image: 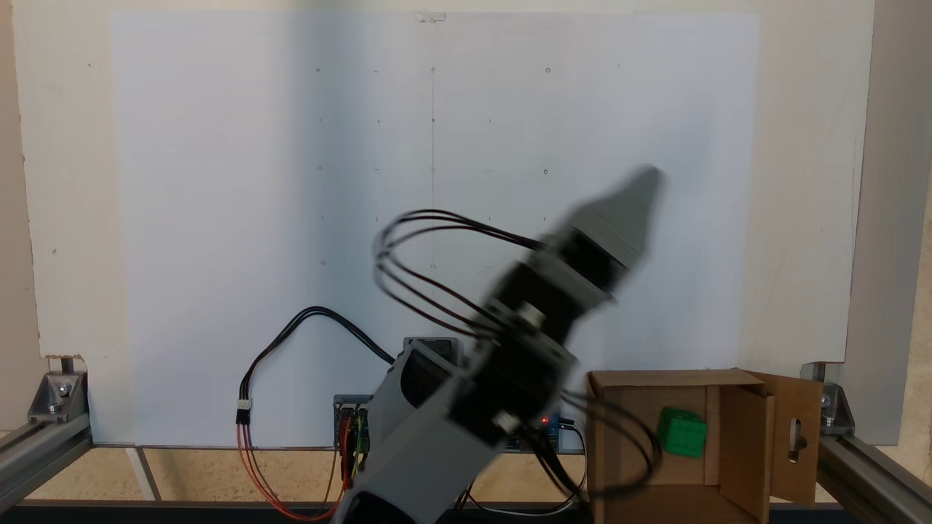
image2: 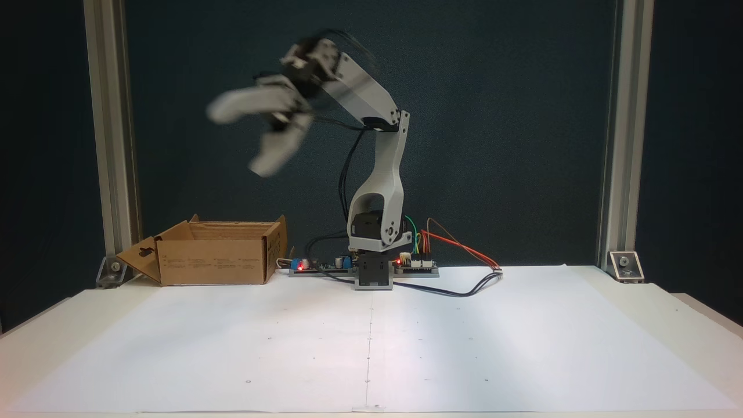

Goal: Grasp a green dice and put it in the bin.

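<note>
A white sheet (image2: 371, 337) marked with faint dots covers the table (image2: 691, 307), framed by aluminium posts (image2: 110, 128) against a dark backdrop. The gripper (image2: 235, 139), blurred, hangs high in the air above the box's side of the table, its two grey jaws partly open and holding nothing. The green dice (image: 681, 431), a rounded cube, lies inside the bin (image: 743, 437), a brown corrugated cardboard box at the table's rear corner beside the arm's base (image2: 374, 273), one flap (image: 797, 437) bearing a slot cutout. Coloured wires (image2: 453, 247) trail from the base.
</note>
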Action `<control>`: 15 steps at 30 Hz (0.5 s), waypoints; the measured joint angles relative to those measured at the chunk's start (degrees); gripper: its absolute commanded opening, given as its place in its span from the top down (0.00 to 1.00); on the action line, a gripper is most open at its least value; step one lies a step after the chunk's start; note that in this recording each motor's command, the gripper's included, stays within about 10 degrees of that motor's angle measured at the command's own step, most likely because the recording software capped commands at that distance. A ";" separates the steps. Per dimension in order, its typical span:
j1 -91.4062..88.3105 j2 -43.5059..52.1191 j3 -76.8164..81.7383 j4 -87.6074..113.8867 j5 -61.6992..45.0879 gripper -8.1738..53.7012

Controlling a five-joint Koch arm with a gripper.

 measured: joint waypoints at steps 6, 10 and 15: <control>-24.52 7.65 26.19 -15.29 0.00 0.16; -33.49 16.96 38.58 -25.84 0.00 0.15; -33.57 22.15 49.48 -38.67 0.00 0.15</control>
